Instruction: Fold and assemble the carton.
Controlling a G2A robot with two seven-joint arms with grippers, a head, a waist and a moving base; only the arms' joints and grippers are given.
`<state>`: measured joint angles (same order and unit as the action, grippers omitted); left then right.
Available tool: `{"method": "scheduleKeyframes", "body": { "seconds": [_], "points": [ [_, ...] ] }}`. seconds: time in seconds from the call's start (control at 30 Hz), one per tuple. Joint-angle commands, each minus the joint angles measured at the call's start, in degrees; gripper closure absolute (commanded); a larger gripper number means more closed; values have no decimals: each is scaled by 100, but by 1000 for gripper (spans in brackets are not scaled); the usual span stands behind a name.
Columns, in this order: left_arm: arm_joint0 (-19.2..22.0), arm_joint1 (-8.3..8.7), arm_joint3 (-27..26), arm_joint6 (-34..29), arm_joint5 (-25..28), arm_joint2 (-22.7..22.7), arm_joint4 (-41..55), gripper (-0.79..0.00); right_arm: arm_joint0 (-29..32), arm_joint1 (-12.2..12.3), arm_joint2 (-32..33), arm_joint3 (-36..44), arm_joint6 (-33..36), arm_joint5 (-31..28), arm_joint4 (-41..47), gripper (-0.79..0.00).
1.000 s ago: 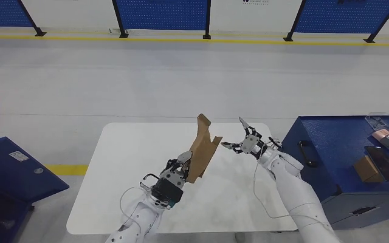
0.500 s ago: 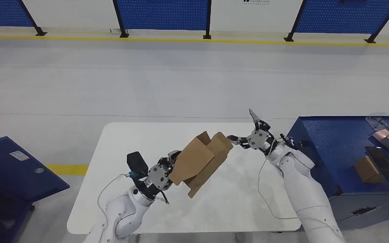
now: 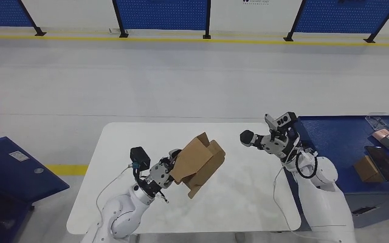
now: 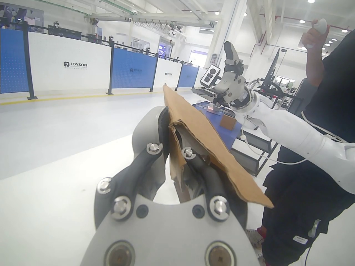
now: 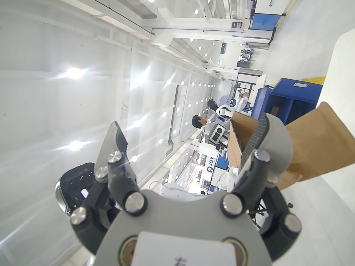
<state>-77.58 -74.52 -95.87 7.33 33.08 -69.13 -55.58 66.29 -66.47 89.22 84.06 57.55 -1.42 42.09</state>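
A brown cardboard carton (image 3: 199, 158), partly unfolded, hangs tilted above the middle of the white table (image 3: 115, 188). My left gripper (image 3: 174, 167) is shut on its lower left flap. In the left wrist view the fingers (image 4: 155, 128) pinch the torn flap edge, and the carton (image 4: 205, 145) runs off from them. My right gripper (image 3: 250, 138) is open and holds nothing, a short way right of the carton and apart from it. In the right wrist view the carton (image 5: 319, 145) sits beyond one finger of the open right gripper (image 5: 191, 134).
A blue cabinet (image 3: 340, 146) stands against the table's right side, with a small cardboard box (image 3: 368, 169) on it. A blue bin (image 3: 24, 173) sits on the floor to the left. Bare table surrounds the carton.
The left arm swung the carton from upright to a low tilt and shifted left. The right gripper pulled away from the carton's top edge to the right and turned.
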Motion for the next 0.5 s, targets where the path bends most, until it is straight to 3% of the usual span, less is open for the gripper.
{"method": "scheduleKeyframes", "body": {
  "seconds": [0.0, 0.1, 0.27, 0.33, 0.47],
  "points": [
    [-104, -8, 30, -399, -76, 78, 536, 0, 27, 6, -94, 159, -24, -107, -300, -785],
    [-195, -13, -131, -1643, -395, 127, 2440, 0, -1, 33, -128, 233, 276, -187, -464, -785],
    [-157, 19, -492, -3515, -1937, -135, 5694, 0, -36, 97, 39, 226, 669, -174, -474, -785],
    [-135, 33, -499, -3929, -2556, -282, 6539, 0, -51, 115, 105, 199, 762, -88, -354, -785],
    [-9, 40, -435, -4222, -3252, -434, 7432, 0, -81, 116, 103, 130, 735, 295, 57, -785]
  ]
}}
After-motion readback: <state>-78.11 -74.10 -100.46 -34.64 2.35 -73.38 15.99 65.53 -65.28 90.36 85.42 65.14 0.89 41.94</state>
